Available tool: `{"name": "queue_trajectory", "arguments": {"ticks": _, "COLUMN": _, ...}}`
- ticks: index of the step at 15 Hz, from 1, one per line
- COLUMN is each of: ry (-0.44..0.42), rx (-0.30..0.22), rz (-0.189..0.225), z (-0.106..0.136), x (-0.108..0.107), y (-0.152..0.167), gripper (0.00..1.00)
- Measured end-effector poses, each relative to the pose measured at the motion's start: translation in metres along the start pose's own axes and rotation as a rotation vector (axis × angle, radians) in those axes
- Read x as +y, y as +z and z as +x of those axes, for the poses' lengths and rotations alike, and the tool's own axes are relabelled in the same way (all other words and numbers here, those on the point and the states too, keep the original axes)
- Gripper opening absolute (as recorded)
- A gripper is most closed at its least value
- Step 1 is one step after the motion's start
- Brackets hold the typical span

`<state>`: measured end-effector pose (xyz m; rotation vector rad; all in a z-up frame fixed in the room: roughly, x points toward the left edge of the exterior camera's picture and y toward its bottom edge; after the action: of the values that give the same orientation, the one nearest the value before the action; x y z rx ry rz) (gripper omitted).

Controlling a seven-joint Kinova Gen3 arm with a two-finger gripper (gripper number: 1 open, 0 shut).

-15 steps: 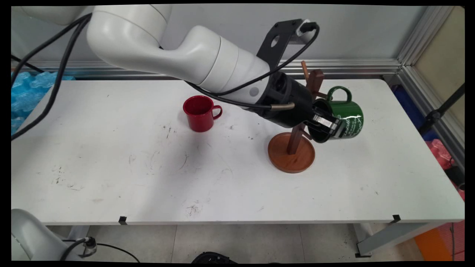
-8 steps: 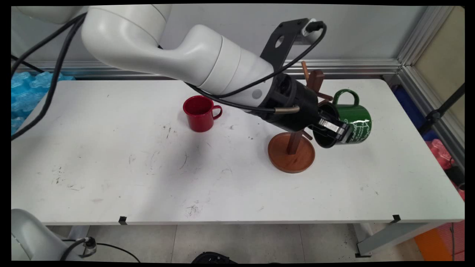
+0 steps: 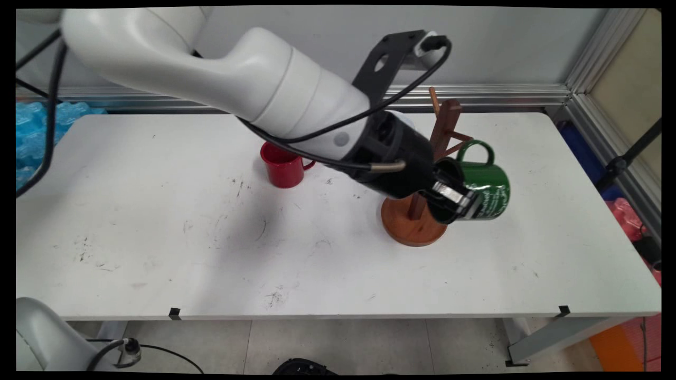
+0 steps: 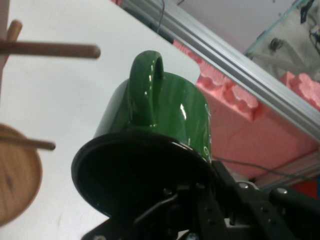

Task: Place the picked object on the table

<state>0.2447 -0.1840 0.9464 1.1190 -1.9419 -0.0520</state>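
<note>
A green mug [image 3: 483, 192] with white lettering hangs in the air on its side, its handle up and its black inside turned toward the arm. My gripper [image 3: 458, 200] is shut on the mug's rim. In the hand view the green mug [image 4: 165, 110] fills the middle, with my gripper [image 4: 200, 185] clamped on the rim's lower right. Just left of the mug stands a wooden mug tree [image 3: 443, 129] on a round base [image 3: 406, 227]. One of its pegs [image 4: 55, 50] points at the mug's handle from the left, a short gap away.
A red mug [image 3: 282, 166] stands upright on the white table [image 3: 158, 237] left of the tree, partly behind my arm. Blue foam [image 3: 31, 132] lies past the table's left end. A metal rail [image 3: 501, 95] runs along the wall behind.
The green mug first moved right and slightly down, away from the tree, then came back left and lower, toward the near side. My grip on it stayed the same.
</note>
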Motion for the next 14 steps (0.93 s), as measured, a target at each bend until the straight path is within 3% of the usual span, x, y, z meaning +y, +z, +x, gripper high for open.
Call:
{"name": "queue_trajectory", "arguments": {"ticks": 7, "ry": 0.017, "rx": -0.093, "rz": 0.062, "z": -0.007, "x": -0.004, "y": -0.031, "gripper": 0.00}}
{"name": "queue_trajectory", "arguments": {"ticks": 14, "ry": 0.035, "rx": -0.232, "rz": 0.181, "z": -0.015, "x": -0.019, "y": -0.063, "gripper": 0.00}}
